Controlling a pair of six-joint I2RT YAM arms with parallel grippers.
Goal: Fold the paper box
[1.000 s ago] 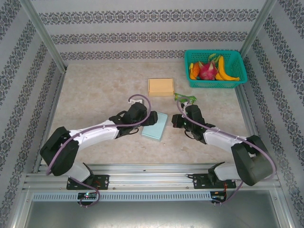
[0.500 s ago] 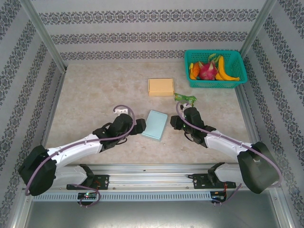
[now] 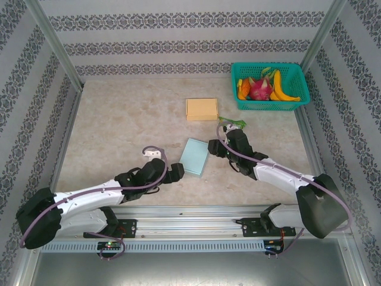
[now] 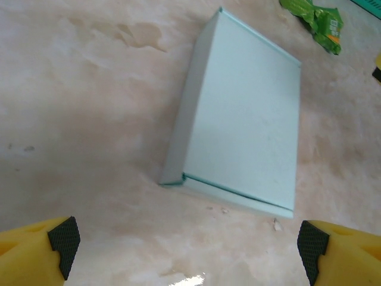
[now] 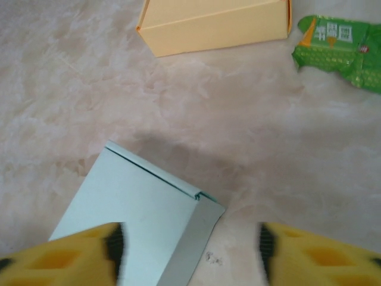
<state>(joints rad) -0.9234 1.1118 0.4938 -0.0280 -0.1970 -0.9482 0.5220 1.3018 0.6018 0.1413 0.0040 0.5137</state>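
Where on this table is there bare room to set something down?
Widest bare patch: the far left of the table, from its edge to the yellow box. A smaller one lies in front of the green basket. Crowded: around the blue paper box, with the left gripper, right gripper and green wrapper close by.

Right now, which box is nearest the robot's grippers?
The blue box: it lies flat between the left gripper and the right gripper. The yellow box sits farther back, near the green wrapper.

No legible text anywhere; green wrapper [image 5: 342, 50] carries print (too blurred to read)
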